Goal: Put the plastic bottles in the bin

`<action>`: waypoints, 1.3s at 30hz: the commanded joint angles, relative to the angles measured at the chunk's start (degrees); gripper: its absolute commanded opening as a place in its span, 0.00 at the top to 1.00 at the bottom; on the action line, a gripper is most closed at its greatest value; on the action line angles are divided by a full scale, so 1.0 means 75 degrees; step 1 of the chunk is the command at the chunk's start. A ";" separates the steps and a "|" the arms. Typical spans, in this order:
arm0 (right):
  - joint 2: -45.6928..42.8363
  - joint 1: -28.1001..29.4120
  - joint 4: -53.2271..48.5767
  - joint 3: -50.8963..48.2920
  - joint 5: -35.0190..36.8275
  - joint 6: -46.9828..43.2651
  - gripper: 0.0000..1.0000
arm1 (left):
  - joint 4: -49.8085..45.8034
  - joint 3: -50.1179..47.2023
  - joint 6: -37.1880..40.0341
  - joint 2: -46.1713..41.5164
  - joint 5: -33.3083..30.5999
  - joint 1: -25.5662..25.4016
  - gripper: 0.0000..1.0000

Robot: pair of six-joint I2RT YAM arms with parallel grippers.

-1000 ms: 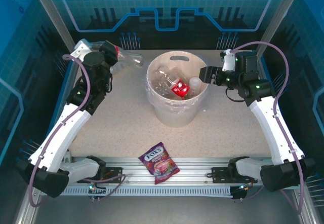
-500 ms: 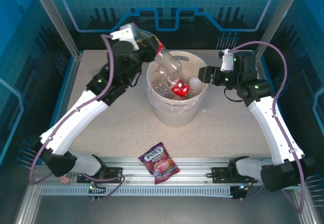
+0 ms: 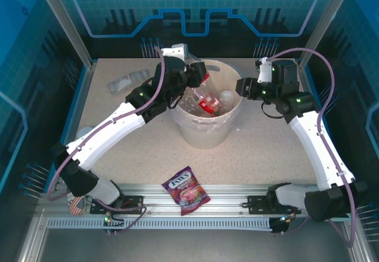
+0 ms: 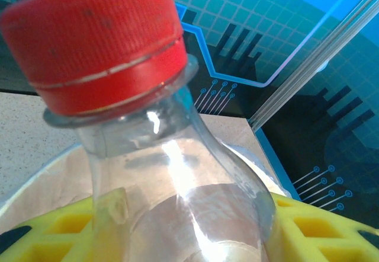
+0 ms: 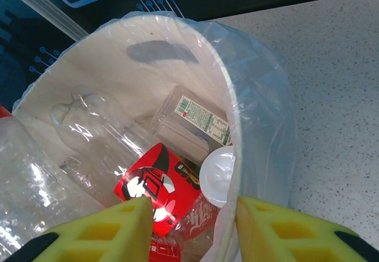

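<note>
Bin (image 5: 228, 90) holds red-label bottle (image 5: 155, 189), clear bottles (image 5: 89, 133), perhaps crushed; right gripper (image 5: 194, 210) fingers (image 5: 112, 229) apart.

Found the bin (image 3: 207, 133) upright at upper centre of the top view, round, cream-white, clear-lined. Saw a red-capped clear bottle (image 4: 174, 200) tilted over its left rim. Noted a red-labelled bottle (image 3: 209, 104) heaped inside among clear ones. Spotted another clear bottle (image 3: 121, 83) lying at upper left, well apart.
</note>
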 commanded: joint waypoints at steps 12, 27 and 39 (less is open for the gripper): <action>0.0139 0.0207 -0.0151 0.0063 0.0401 -0.0170 0.70 | 0.0148 -0.0452 -0.0678 0.0468 -0.0042 -0.0380 0.88; 0.0253 0.0369 -0.0079 0.0068 0.0405 -0.0183 0.72 | -0.0061 -0.0344 -0.0848 0.1268 0.0201 -0.0480 0.69; 0.0242 0.0383 -0.0082 0.0032 0.0511 -0.0216 0.72 | -0.0128 -0.0141 -0.0114 0.1054 0.0105 -0.0474 0.22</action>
